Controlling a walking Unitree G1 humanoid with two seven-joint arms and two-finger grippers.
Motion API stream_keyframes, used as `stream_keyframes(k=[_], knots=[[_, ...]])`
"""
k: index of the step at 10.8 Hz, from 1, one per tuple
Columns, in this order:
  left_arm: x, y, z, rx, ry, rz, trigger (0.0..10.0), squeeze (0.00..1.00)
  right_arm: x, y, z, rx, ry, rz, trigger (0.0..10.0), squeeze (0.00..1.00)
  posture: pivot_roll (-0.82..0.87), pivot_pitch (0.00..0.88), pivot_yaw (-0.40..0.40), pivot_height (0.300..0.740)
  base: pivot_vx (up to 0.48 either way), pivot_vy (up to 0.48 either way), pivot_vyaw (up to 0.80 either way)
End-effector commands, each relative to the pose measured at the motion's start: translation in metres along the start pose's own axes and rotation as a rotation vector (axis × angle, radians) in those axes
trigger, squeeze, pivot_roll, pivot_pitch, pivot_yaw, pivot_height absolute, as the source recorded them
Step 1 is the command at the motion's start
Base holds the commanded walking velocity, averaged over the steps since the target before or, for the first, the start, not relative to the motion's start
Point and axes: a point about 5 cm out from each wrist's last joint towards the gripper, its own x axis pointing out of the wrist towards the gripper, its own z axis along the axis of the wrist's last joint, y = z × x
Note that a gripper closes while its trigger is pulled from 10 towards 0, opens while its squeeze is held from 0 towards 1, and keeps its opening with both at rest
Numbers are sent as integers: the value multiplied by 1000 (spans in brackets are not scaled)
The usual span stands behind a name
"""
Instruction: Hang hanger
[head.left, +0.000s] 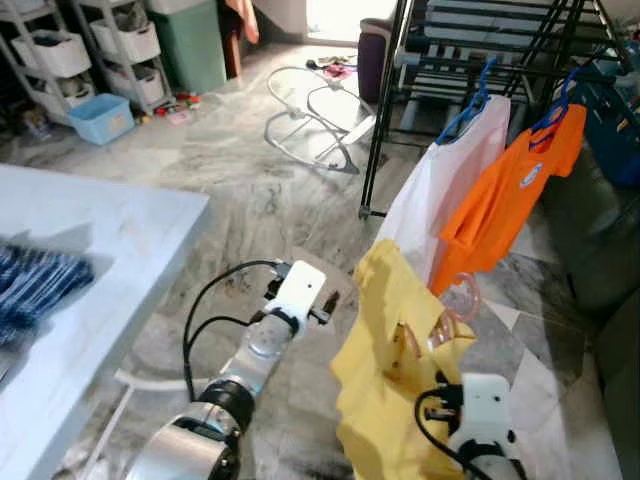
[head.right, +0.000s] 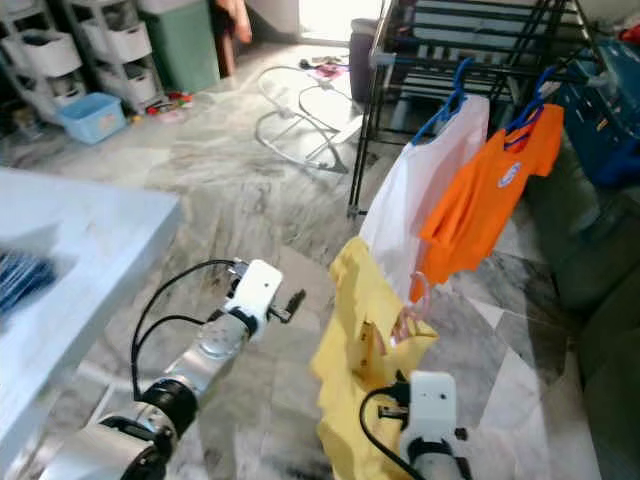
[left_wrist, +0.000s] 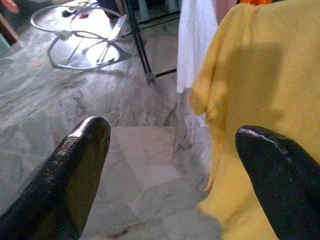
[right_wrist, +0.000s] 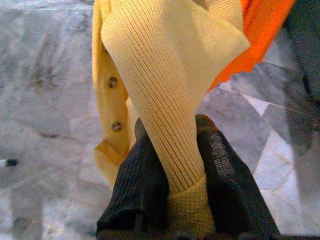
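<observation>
Hanger: clear pink, inside yellow shirt, which my right gripper pinches by the collar. Rack stands ahead and above, so I judge the lift goes up and forward. Left gripper spread wide, just beside the shirt.

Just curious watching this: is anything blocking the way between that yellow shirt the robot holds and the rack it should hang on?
Partly. The white shirt and orange shirt already hang on the drying rack, directly beyond the yellow shirt clamped in the right gripper.
</observation>
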Motion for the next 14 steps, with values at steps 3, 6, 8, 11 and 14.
stream_keyframes(k=[3,6,8,11,14], knots=[[0,-3,-1,-8,8,-4,10000,0,-1,-3,10,-5,-41,5,0,0,-122,0,-10,740,-384,0,0],[0,-4,0,6,-1,-18,10000,0,-3,-11,11,-28,-46,9,0,0,-128,0,-6,740,-245,0,0],[0,-5,0,-14,-4,-40,10000,0,-3,-18,13,-38,-52,3,0,0,-130,0,-5,740,0,0,0],[1,-7,8,-76,-49,-140,10000,0,-3,-18,23,-67,-98,101,0,0,-121,0,-3,740,0,0,0],[-3,-27,28,-114,-208,-448,10000,0,-2,-11,53,-126,-201,284,0,0,-129,0,6,740,0,0,0]])
